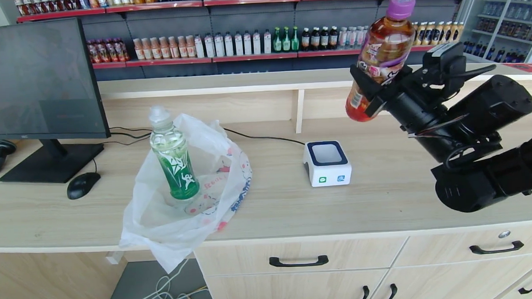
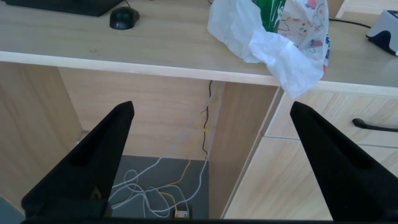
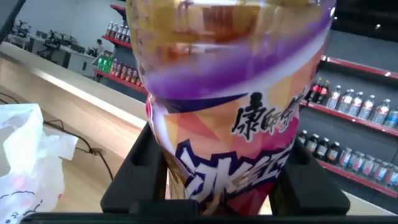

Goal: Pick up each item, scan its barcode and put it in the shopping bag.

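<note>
Since the green-labelled bottle is already standing upright inside the white shopping bag, over to the robot's left of the barcode scanner, I'd call one item done, and you're partway through the next. That next one is the tea bottle with the purple cap. Your right gripper is clamped around its lower half, across the label, with a finger on each side in the right wrist view. The bottle sits high up and to the robot's right of the scanner, well apart from it. It's tilted, with the cap leaning away from the scanner and the base angled down toward it. I can't tell whether it has been scanned. Going by how far it hangs from the scanner's window, I'd guess the scan is what's left, and after that the carry past the scanner to the bag. I also can't make out for sure which side the barcode is on, so expect to turn the label toward the window. Your left gripper is wide open and holding nothing. It's parked low in front of the counter, below its edge, on the bag's side of the scanner.
</note>
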Tool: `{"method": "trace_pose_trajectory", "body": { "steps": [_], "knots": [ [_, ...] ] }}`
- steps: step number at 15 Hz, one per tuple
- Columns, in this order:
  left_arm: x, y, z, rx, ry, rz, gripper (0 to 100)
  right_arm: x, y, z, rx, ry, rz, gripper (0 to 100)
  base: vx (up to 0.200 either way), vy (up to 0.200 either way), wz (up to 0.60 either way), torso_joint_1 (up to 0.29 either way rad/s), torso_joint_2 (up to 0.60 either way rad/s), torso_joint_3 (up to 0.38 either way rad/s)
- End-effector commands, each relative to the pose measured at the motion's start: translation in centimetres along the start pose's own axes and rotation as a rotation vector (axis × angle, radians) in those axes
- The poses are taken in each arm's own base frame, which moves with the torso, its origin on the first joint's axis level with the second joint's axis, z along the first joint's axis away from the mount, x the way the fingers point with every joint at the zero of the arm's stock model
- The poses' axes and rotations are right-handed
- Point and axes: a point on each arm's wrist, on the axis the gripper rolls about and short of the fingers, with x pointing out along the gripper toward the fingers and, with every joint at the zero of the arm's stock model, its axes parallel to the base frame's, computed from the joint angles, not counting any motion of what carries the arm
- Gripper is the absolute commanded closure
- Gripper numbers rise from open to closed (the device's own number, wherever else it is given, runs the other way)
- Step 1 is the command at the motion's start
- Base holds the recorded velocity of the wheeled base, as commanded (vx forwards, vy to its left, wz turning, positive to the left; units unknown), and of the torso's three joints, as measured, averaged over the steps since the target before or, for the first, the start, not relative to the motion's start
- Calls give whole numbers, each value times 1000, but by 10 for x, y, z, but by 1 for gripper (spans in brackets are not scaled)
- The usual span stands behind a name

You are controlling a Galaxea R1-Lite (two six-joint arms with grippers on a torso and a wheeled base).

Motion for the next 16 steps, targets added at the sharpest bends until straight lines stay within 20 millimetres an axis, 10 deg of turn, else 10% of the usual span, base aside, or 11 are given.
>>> {"method": "trace_pose_trajectory", "body": {
  "steps": [1,6,16],
  "knots": [
    [0,0,0,-1,1,1,0,-25,-4,17,81,52,-44,100,0,0,0,0,0,0],
    [0,0,0,-1,1,1,0,-67,14,12,251,207,-36,100,0,0,0,0,0,0],
    [0,0,0,-1,1,1,0,-63,9,13,263,193,-76,100,-80,20,0,6,4,1]
  ]
}}
